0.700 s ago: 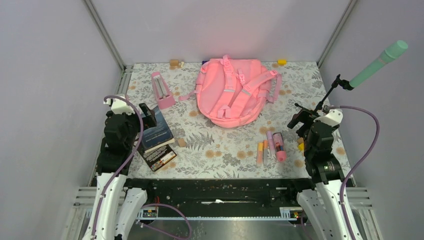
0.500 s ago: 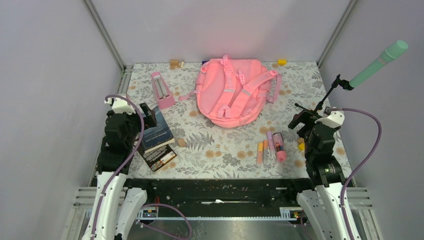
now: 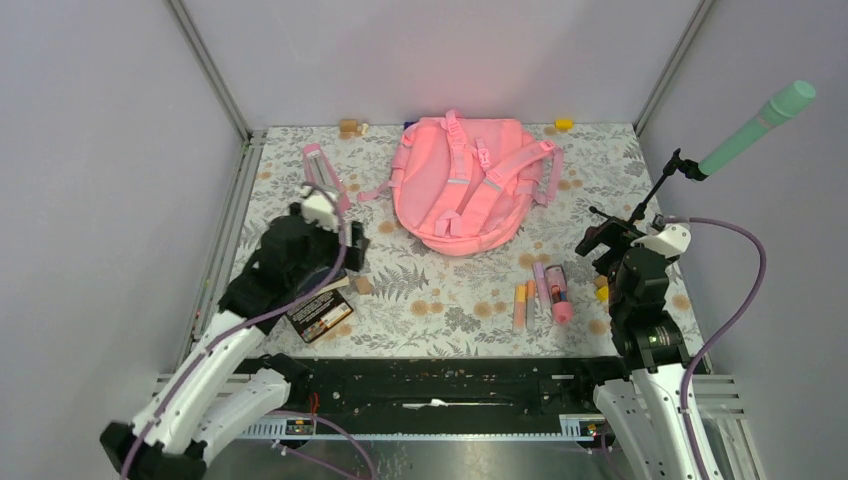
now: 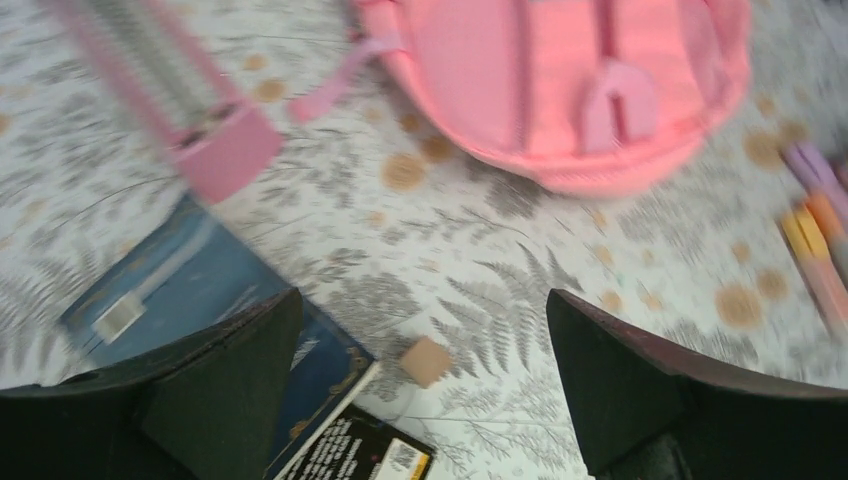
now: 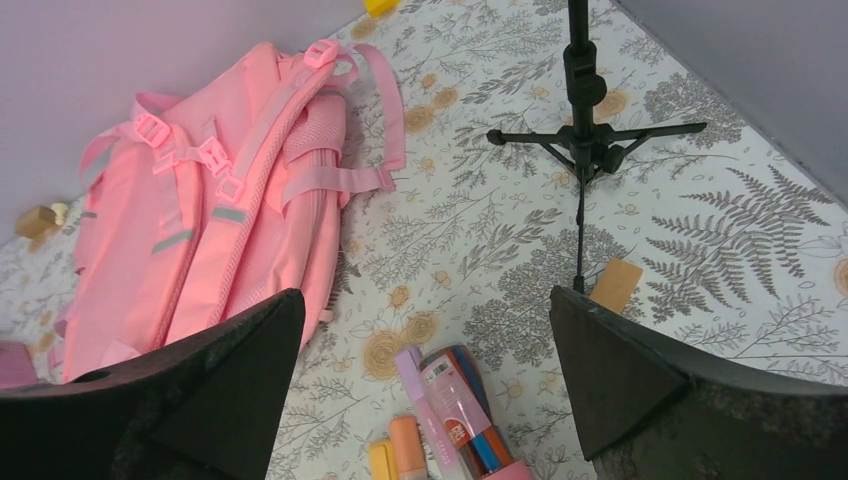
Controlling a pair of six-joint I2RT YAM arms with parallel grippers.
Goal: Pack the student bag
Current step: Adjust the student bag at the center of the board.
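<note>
The pink student bag [image 3: 460, 185] lies straps-up at the back middle of the floral table. It also shows in the left wrist view [image 4: 560, 90] and the right wrist view [image 5: 200, 220]. My left gripper [image 3: 340, 260] is open and empty, with its jaws wide [image 4: 422, 300], hovering over the edge of a blue book [image 4: 180, 300] and a small tan block [image 4: 427, 360]. My right gripper [image 3: 605, 240] is open and empty [image 5: 425, 295], above a pink tube of pens [image 5: 465, 410] and a purple marker [image 5: 420, 385].
A black book [image 3: 320, 315] lies under the blue one. A pink triangular stand [image 3: 318, 165] is at the back left. Orange and yellow markers [image 3: 520, 305] lie beside the pen tube. A black tripod [image 5: 585, 140] holds a green microphone [image 3: 760, 125] at the right.
My left arm has swung from the table's left edge rightward and forward, and now covers most of the blue book. The right arm has hardly moved.
</note>
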